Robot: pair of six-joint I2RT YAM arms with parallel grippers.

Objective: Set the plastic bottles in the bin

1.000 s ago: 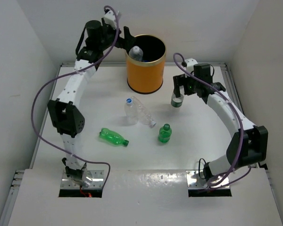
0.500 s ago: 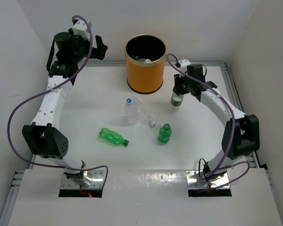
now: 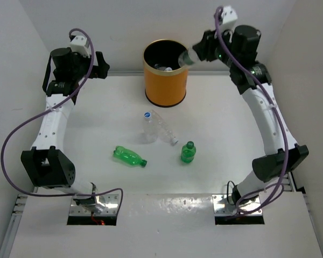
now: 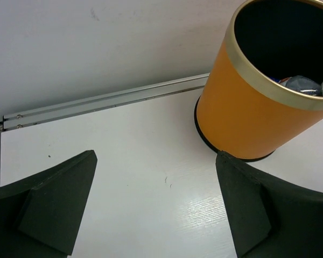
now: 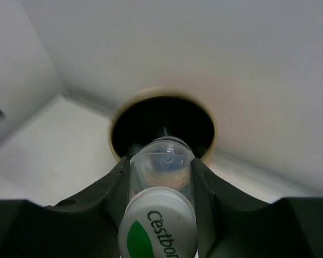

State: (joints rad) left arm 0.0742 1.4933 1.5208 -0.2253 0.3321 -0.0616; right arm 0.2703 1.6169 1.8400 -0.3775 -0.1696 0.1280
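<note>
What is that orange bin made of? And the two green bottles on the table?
The bin has a smooth orange wall and a shiny gold rim. It may be painted metal or plastic; the look does not settle it. The lying green bottle and the standing green bottle look like glossy, see-through plastic.

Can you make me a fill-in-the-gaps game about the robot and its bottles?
1. The right pincer grips a clear bottle with a ___ cap.
2. The bin with the gold rim is coloured ___.
3. The lying green bottle and the standing green bottle both rest on the ___.
4. The left pincer holds nothing and is wide ___.
Missing words: white, orange, table, open.
</note>
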